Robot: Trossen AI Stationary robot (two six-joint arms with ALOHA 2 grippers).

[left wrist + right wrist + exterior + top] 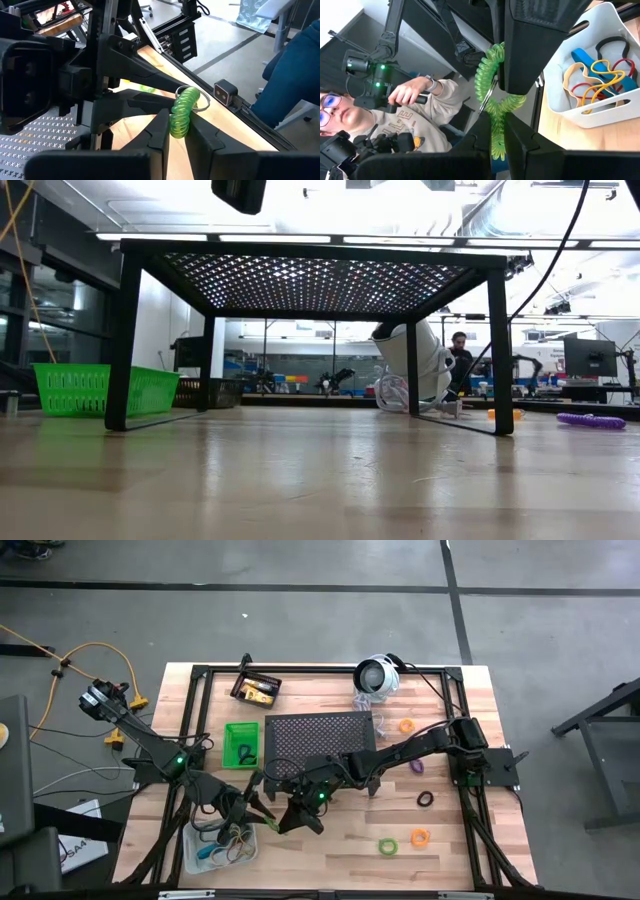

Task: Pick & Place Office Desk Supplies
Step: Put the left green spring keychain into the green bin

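A green spiral coil with a metal key ring (181,112) is held up between both grippers, beside the clear bin (222,845) of coloured rubber bands. My left gripper (262,812) and my right gripper (292,821) meet tip to tip at the near left of the table, each shut on the coil (276,825). The green bin (241,743) and the black bin (256,690) stand farther back. Loose loops lie on the right half: orange (407,726), purple (416,767), black (425,799), green (388,846) and another orange one (420,837). My left gripper pinches one end of the green coil (179,127) between its two fingers, coming roughly level from the table's left. The coil is clear of the table. My right gripper pinches the coil's other end (496,137) between its two fingers, coming from the table's right, opposite the left fingers (522,60). The coil (487,75) bends between the two holds, its key ring beside it.
The black perforated stand (318,740) sits just behind the grippers, mid-table. The white-and-silver device (378,675) with its cable is at the far edge. A person (415,120) sits just off the near edge. Bare wood lies between the stand and the near right loops.
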